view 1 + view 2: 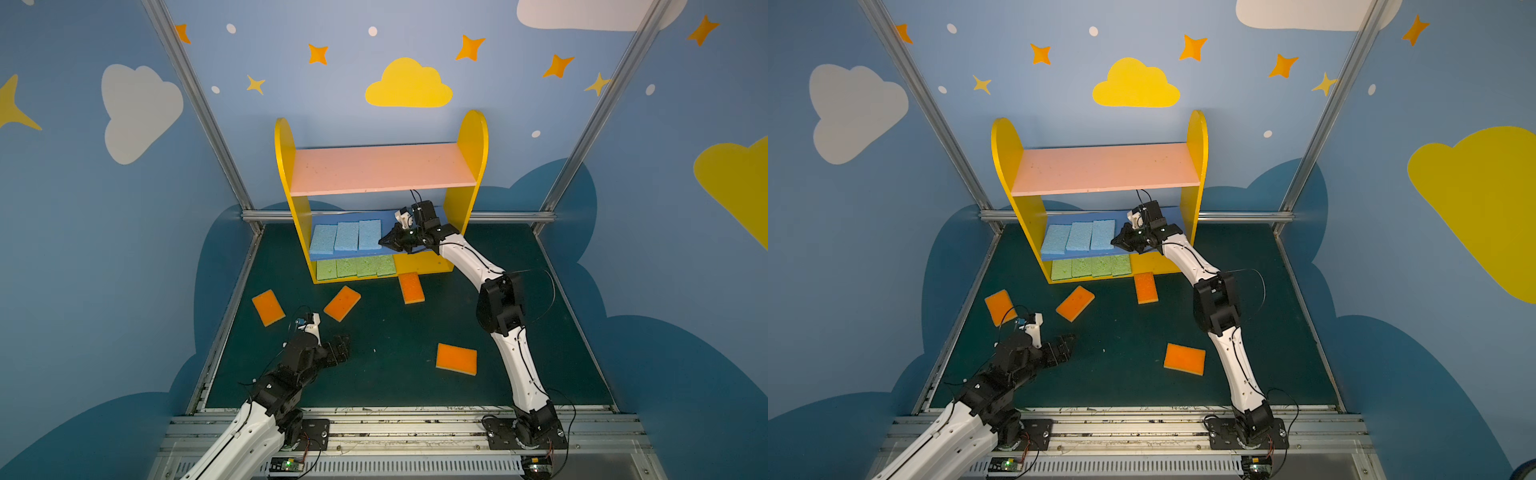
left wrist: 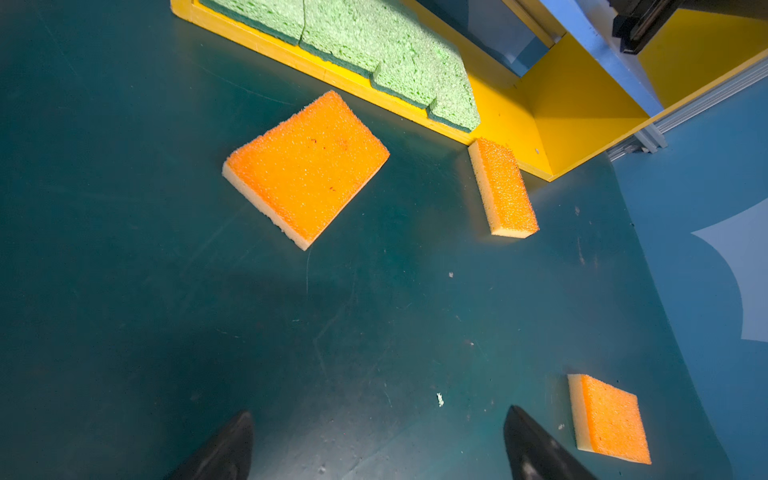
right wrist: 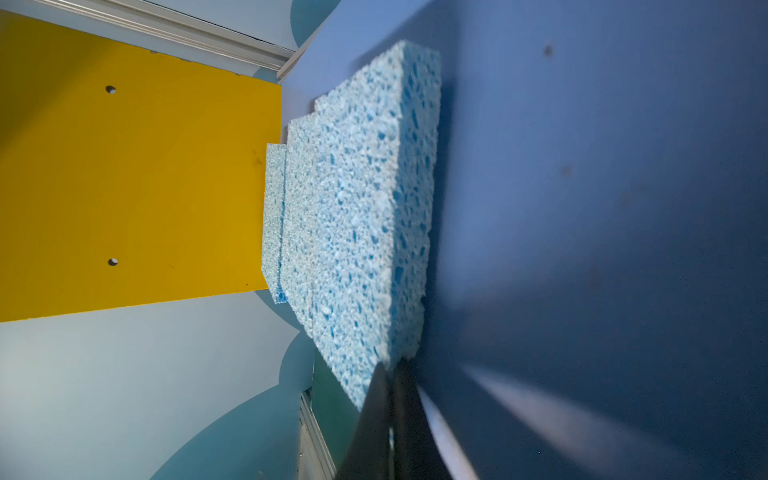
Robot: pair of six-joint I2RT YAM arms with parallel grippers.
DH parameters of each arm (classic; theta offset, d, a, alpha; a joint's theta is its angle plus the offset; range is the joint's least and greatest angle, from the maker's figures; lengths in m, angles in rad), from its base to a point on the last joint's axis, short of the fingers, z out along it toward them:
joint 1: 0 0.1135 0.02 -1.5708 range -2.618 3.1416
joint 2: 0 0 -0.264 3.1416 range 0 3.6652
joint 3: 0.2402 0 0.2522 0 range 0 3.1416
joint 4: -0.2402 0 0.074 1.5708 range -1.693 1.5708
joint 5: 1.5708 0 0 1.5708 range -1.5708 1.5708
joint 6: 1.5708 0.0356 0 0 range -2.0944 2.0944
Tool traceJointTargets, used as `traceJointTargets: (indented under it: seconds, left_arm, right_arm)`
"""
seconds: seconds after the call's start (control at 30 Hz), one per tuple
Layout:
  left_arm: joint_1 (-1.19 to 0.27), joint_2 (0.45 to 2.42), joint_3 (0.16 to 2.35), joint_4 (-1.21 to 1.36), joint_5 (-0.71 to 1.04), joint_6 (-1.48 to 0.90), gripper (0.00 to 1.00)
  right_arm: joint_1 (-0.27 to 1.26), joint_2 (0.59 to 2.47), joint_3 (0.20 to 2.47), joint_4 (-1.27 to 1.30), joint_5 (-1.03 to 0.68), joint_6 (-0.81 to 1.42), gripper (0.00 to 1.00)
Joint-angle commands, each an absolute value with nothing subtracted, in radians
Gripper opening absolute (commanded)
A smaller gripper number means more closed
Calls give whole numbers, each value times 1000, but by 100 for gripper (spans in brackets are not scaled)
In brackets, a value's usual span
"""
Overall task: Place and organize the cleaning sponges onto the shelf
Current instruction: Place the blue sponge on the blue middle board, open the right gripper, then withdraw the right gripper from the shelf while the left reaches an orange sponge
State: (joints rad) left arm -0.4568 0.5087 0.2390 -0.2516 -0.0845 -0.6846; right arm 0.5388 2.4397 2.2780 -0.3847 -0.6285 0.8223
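A: Looking at the shelf against the back wall now. Counting three light blue sponges side by side on the blue board, front edges stepped, set toward the left side panel.

B: And spotting the right gripper right at the front corner of the rightmost one, tucked low under the pink board. Showing its fingers close together in the wrist view, only a slit between. Cannot tell whether pinching that corner or merely touching it.

A: Down a tier, seeing four light green sponges packed edge to edge along the yellow board, with the right end of it bare.

B: Out on the table, finding four more, flat and well apart: a left orange sponge near the table's left edge, a cornerwise orange sponge ahead of the shelf, a shelf-side orange sponge with a short end up against the yellow board's front edge, and a lone orange sponge toward the right arm.

A: Over to the left gripper now. Spread wide, gripping nothing, hanging above bare table on the near side of the cornerwise orange sponge and left of the lone orange sponge.

B: Open room on every side there.
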Motion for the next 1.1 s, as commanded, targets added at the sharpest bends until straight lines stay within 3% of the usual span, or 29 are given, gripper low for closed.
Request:
traceJointTargets:
  seconds: [0.0,0.27,0.33,0.43,0.6,0.77,0.87,1.07]
  left_arm:
    - [-452,500,229,-255,-69,-683,93]
    - [-449,519,240,-259,-68,-677,93]
    - [-448,524,250,-263,-66,-677,91]
    - [-447,552,276,-264,-59,-672,86]
    - [-442,656,346,-254,-67,-663,58]
    - [-438,775,417,-217,-101,-644,36]
    - [-420,877,465,-192,-110,-627,32]
    - [-339,1094,561,-131,-108,-604,37]
  right_arm:
    - [549,2447,2311,-341,-619,829,18]
    - [552,2424,2303,-334,-628,807,36]
    - [549,2385,2266,-326,-627,776,47]
    - [543,2304,2210,-344,-611,703,56]
    - [522,2118,2029,-320,-580,634,60]
    - [494,1913,1804,-290,-583,572,62]
    - [470,1778,1630,-272,-590,541,63]
    - [422,1518,1291,-241,-584,509,65]
